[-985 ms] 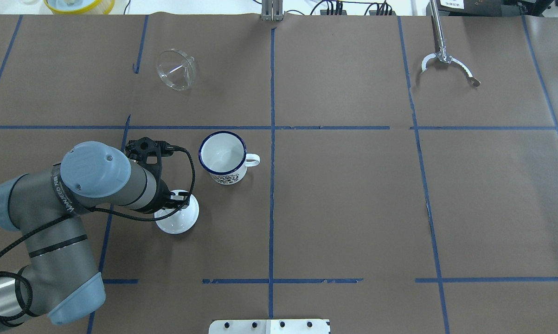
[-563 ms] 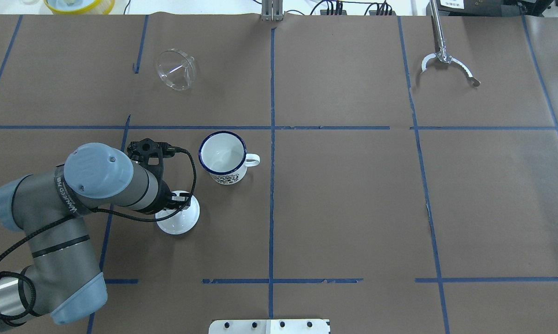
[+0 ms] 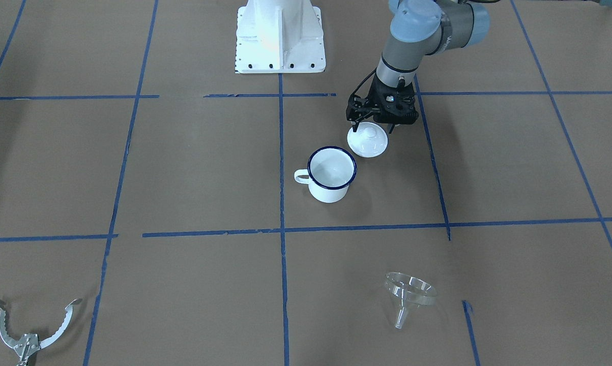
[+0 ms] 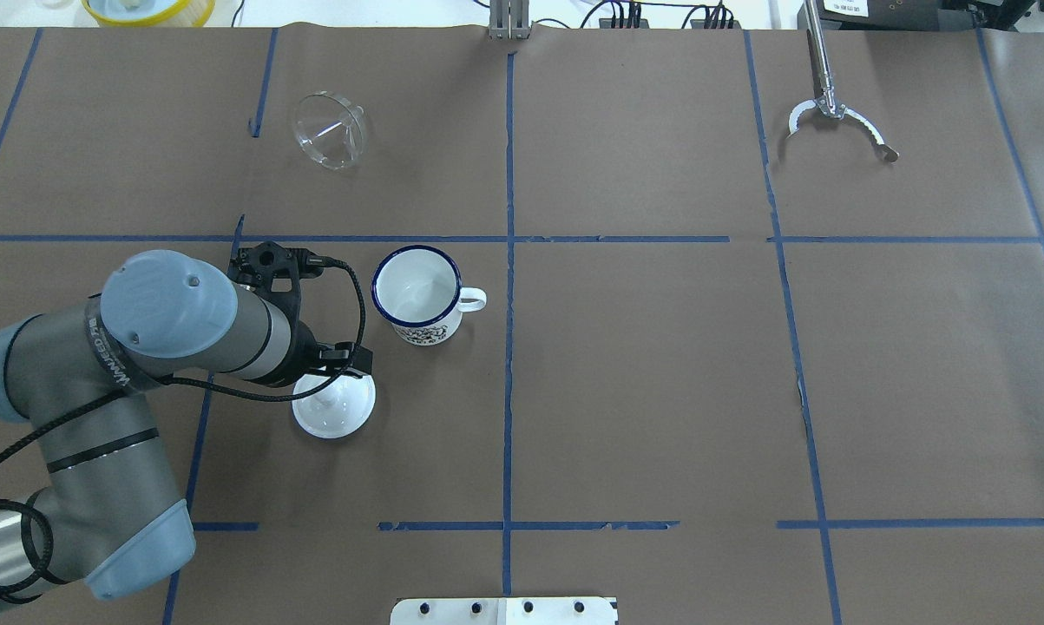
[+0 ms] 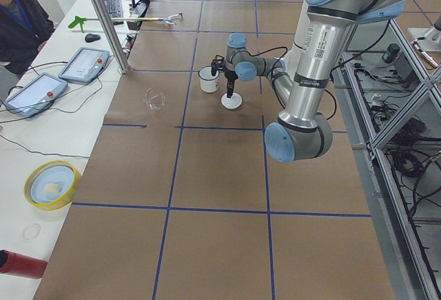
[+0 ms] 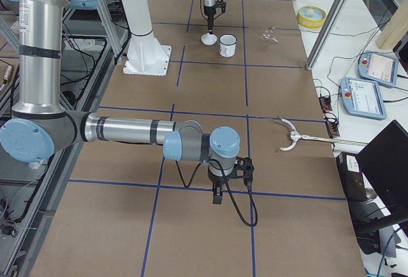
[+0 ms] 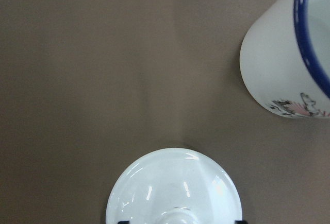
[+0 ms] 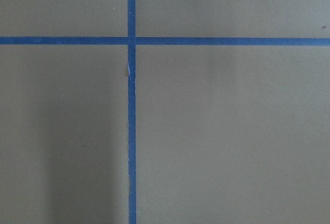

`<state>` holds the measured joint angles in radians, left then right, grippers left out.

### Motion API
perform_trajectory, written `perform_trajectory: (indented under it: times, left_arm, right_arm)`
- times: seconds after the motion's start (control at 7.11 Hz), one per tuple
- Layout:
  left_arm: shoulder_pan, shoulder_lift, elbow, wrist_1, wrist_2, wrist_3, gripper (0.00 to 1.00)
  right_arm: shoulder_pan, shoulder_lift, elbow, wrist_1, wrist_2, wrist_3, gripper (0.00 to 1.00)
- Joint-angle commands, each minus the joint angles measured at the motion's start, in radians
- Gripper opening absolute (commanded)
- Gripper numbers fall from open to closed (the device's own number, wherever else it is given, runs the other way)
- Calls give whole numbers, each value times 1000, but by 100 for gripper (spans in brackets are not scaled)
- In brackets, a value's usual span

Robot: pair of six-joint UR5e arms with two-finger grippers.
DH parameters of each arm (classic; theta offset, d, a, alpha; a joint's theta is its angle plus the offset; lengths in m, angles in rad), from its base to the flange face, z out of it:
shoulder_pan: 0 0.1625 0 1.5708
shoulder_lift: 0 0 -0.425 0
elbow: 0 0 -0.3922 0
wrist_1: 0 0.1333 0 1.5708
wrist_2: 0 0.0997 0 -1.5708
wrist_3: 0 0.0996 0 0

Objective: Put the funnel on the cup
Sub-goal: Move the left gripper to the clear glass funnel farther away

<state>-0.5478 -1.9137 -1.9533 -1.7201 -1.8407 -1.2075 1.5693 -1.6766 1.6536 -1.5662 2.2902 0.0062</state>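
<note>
Left gripper [image 3: 373, 127] hangs tip-down over a flat round white lid with a knob [image 3: 368, 143]. Its two black fingers are spread wide, one on each side of the knob and not gripping it. Just beside the lid stands the small white enamel cup with a dark blue rim [image 4: 416, 293], upright, its handle turned away from the lid. The small clear plastic funnel [image 4: 329, 130] lies on its side on the brown paper-covered table [image 4: 643, 365], well apart from the cup, beyond a blue tape line [image 4: 357, 238]. Right gripper [image 6: 218, 195] points down over bare paper; its fingers are spread wide.
</note>
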Motion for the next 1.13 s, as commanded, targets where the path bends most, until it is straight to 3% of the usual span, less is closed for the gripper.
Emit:
perform_trajectory:
  times: [0.0,0.14,0.28,0.42,0.7,0.99]
  left_arm:
    - [-162,-59,-27,-7,39,-53,100]
    - [-187,-60,-13,-91,64,-220,100]
    - [-204,-61,29,-269,104,-368,100]
    - [-204,-62,131,-430,145,-536,100]
    - [-207,-70,320,-657,260,-692,100]
    - [-221,-179,541,-731,367,-821,96]
  right_arm:
    - [0,0,0,0,0,0,100]
    - [0,0,0,0,0,0,100]
    - [0,0,0,0,0,0,100]
    - [0,0,0,0,0,0,100]
    - [0,0,0,0,0,0,100]
    - [0,0,0,0,0,0,100]
